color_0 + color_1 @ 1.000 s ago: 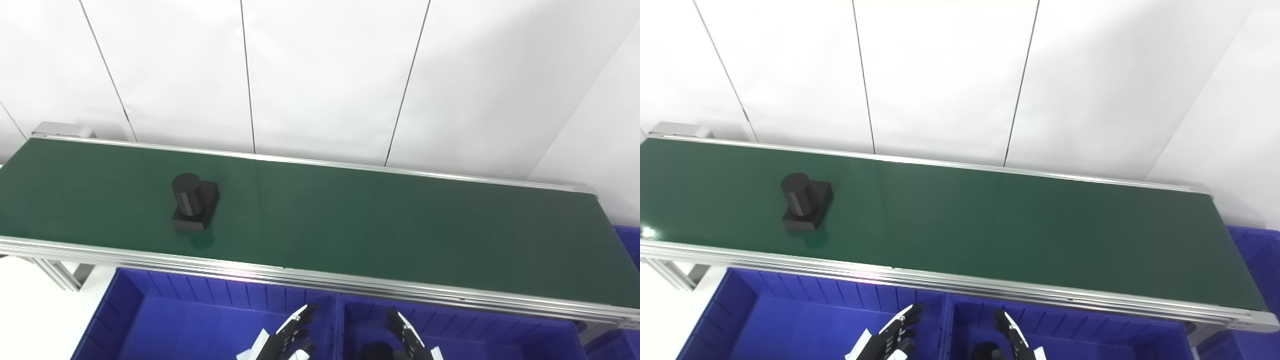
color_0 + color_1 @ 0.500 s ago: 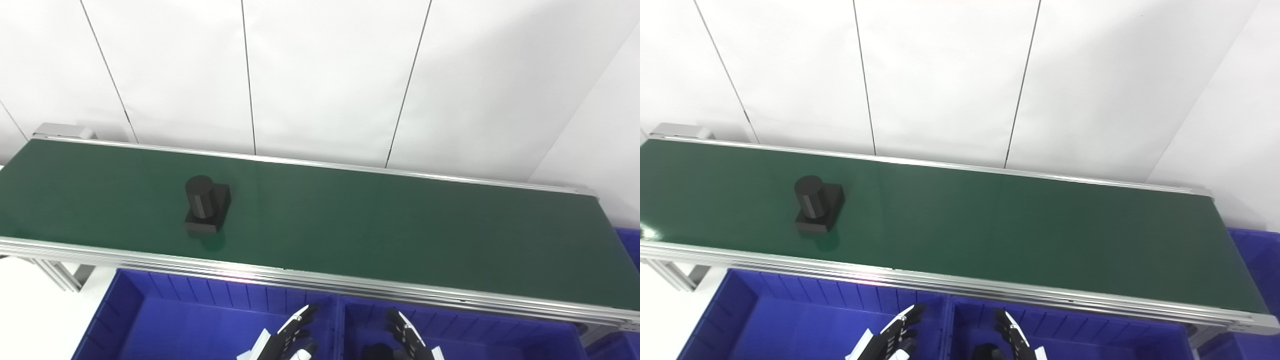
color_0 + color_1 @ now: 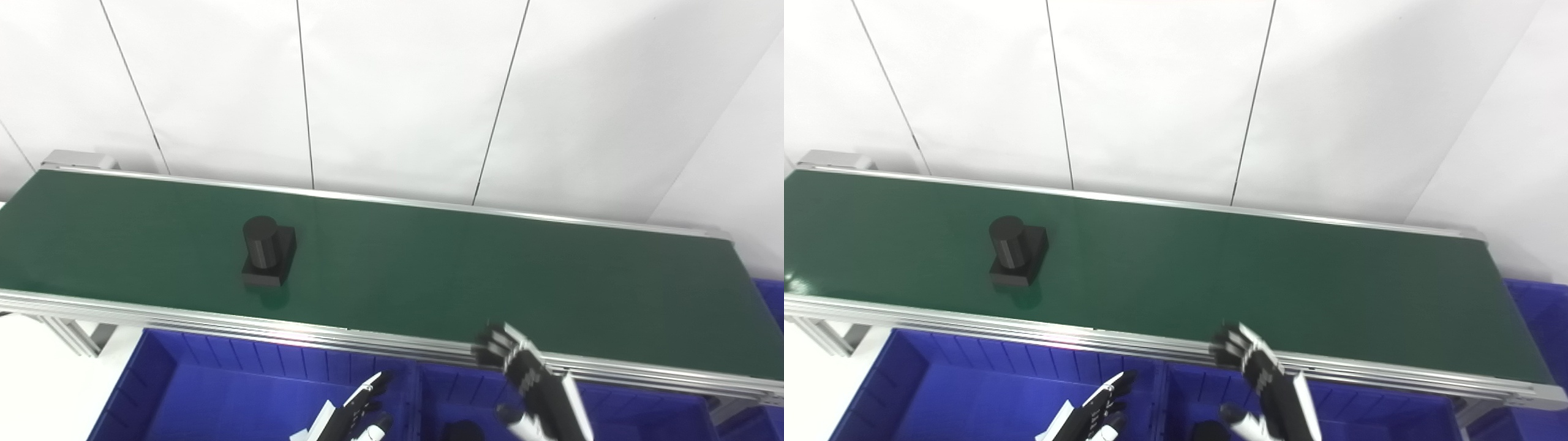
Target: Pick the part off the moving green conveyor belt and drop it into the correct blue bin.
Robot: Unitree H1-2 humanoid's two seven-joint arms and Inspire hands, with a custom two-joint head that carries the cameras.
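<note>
Sitting on the left half of the green belt (image 3: 429,269), the black part (image 3: 267,252) is a round post standing on a square base, nearer the near rail than the far one. It lies well apart from both hands, up and to the left of them.

The right hand (image 3: 530,383) reaches up over the near rail of the belt, its fingers (image 3: 499,346) stretched out and slightly spread, holding nothing; the fingertips overlap the near edge of the belt, far to the right of the part. The left hand (image 3: 349,419) stays low at the bottom edge, over the left blue bin (image 3: 184,380), fingers extended and apart, empty as well. A second blue bin (image 3: 643,410) sits to the right of it, under the right hand, with a dark object partly seen at the picture's bottom edge.

Compared with half a second ago, the part has travelled a little rightward along the belt. The right hand has risen from just above the bin to the belt's near rail, and looks motion-blurred. The left hand has barely changed.
</note>
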